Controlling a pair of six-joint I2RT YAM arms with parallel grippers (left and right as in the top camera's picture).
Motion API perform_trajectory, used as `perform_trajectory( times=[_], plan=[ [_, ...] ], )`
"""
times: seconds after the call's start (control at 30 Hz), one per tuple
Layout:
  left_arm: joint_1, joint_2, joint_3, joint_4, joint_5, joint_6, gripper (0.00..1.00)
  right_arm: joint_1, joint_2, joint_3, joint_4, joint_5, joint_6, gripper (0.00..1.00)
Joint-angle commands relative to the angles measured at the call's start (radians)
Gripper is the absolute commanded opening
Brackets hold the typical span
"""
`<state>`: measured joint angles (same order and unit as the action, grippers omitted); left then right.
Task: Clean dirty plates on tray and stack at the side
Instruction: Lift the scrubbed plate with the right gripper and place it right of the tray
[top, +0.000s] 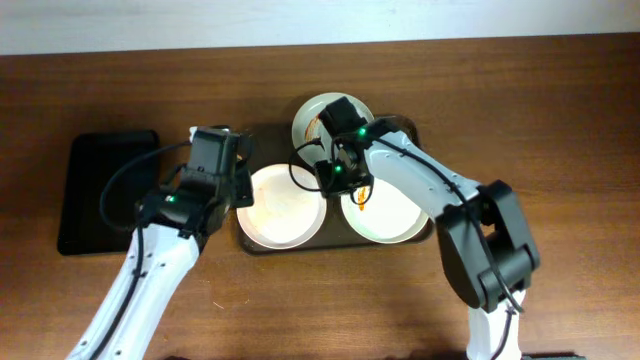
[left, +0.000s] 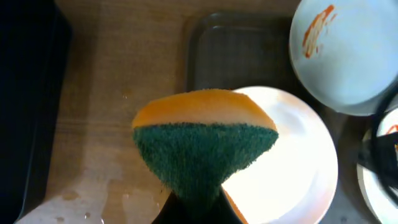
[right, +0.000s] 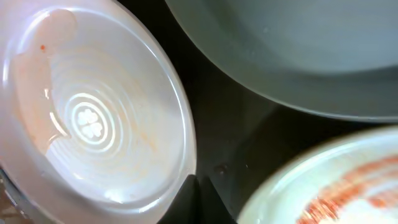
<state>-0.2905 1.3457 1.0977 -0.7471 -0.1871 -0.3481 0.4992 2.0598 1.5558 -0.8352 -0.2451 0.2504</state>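
The dark brown tray (top: 258, 246) holds three white plates. The left plate (top: 285, 208) looks wiped, with faint residue; it also shows in the left wrist view (left: 298, 168) and the right wrist view (right: 93, 118). The far plate (top: 318, 112) and the right plate (top: 392, 215) carry orange smears. My left gripper (top: 236, 188) is shut on an orange and green sponge (left: 202, 140), held above the left plate's left rim. My right gripper (right: 196, 190) is shut and empty, just by the left plate's right rim.
A smaller black tray (top: 100, 190) lies on the wooden table left of the brown tray, and shows at the left edge of the left wrist view (left: 25, 93). Water drops wet the table (left: 81, 199) near the sponge.
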Motion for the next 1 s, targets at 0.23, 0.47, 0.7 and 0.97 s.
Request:
perform_trajectory(
  times=[0.23,0.47,0.7,0.97],
  plan=[
    [0.027,0.0,0.003,-0.063,0.053,0.004,0.0,0.1,-0.02,0.08,-0.045,0.219,-0.009,0.41],
    [0.027,0.0,0.003,-0.063,0.053,0.004,0.0,0.105,0.132,0.08,0.009,0.159,-0.009,0.41],
    [0.027,0.0,0.003,-0.067,0.068,0.004,0.0,0.103,0.172,0.118,-0.037,0.176,0.001,0.04],
    [0.027,0.0,0.003,-0.077,0.068,0.004,0.0,0.118,0.163,0.621,-0.476,0.488,0.002,0.04]
  ],
)
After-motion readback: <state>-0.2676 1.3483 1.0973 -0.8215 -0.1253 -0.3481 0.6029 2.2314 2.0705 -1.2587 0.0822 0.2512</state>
